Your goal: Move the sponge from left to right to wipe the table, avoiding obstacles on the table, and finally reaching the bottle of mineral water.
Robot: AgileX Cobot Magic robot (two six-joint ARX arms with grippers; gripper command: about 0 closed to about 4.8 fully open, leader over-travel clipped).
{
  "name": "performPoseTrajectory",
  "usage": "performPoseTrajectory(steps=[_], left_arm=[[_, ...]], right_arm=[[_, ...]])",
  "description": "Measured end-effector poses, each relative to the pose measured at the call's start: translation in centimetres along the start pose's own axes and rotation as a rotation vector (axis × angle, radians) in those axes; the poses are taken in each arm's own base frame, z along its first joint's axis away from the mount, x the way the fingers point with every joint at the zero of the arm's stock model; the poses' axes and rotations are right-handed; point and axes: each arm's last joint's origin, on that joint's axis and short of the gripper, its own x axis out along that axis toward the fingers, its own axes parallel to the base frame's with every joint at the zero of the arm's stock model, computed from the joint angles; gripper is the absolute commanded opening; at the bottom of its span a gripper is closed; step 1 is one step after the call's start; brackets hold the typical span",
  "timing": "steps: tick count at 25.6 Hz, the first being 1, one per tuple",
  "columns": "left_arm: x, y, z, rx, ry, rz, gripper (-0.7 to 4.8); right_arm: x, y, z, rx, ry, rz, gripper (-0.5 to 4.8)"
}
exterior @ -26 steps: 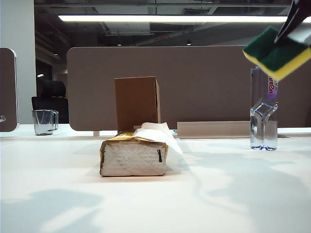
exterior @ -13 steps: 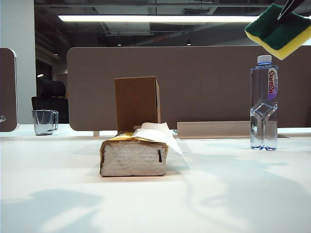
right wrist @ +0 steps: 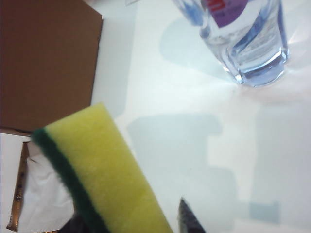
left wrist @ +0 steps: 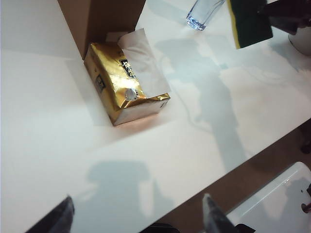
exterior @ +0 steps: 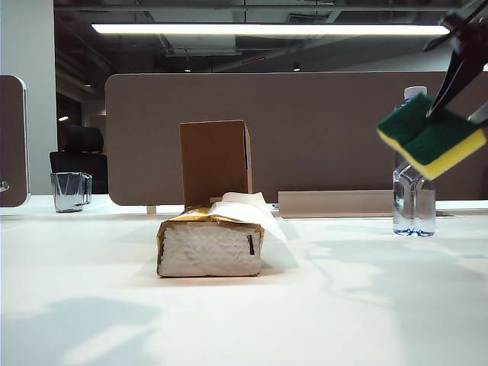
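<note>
- The right gripper point(exterior: 457, 114) holds the sponge point(exterior: 431, 137) in the air, high over the right part of the surface point(exterior: 244, 305), its jaws pinching the block. The sponge does not touch the surface; I think it is lifted so that it passes above the obstacles and does not push them.
- The sponge is tilted, green layer up and yellow foam below in the exterior view. It hangs in front of the bottle point(exterior: 414, 202) and hides its upper part.
- The bottle stands upright near the far right edge of the surface. It is the goal, so the sponge probably has to go down beside it and touch the surface again.
- The tissue pack point(exterior: 210, 242) lies in the middle of the surface, with the box point(exterior: 215, 162) upright just behind it. Both are well apart from the sponge.
- The left gripper point(left wrist: 138, 216) waits above the near side of the surface. Its jaws are spread and hold nothing, because this arm has no work now.
- A glass cup point(exterior: 70, 191) stands at the far left edge, away from the path.
</note>
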Motion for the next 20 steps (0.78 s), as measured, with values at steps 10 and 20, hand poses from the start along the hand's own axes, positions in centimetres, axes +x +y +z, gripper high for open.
performPoseTrajectory(steps=[10, 20], left_arm=[[0.0, 0.0, 0.0, 0.000, 0.000, 0.000, 3.41], [0.0, 0.0, 0.0, 0.000, 0.000, 0.000, 3.41]], right_arm=[[1.6, -1.2, -0.4, 0.028, 0.069, -0.017, 0.67], [1.6, -1.2, -0.5, 0.015, 0.070, -0.016, 3.59]])
